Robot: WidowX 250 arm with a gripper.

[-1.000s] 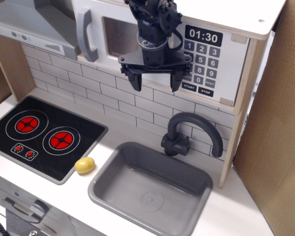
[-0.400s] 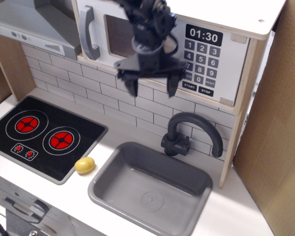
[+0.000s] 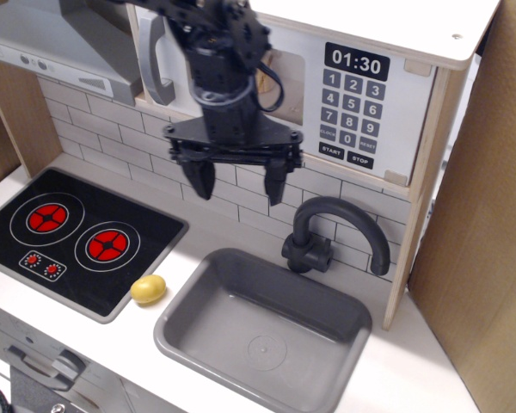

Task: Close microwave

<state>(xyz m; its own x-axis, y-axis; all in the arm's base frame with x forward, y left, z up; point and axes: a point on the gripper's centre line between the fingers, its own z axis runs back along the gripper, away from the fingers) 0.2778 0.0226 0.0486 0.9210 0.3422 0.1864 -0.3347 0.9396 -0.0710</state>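
The black robot gripper point(image 3: 238, 178) is hanging in front of the white tiled backsplash point(image 3: 112, 142), its two fingers point(image 3: 202, 179) pointing down and standing apart with nothing between them. The pale-wood toy microwave point(image 3: 387, 107) with its white door, grey vertical bar handle point(image 3: 157, 58) and black keypad panel point(image 3: 353, 101) (display reading 01:30) is sitting above and behind the gripper, on the upper shelf. The door is lying flush with the microwave front, as far as the arm allows it to be seen; the arm is covering most of the window. The jaws are hanging below the door's lower edge, apart from it, and the handle is showing to the upper left of them. Below the gripper, the grey rectangular sink basin point(image 3: 267, 331) and dark curved faucet point(image 3: 335, 234) are occupying the white counter point(image 3: 413, 370), with the black two-burner hob point(image 3: 73, 234) and a small yellow oval object point(image 3: 148, 289) to the left.
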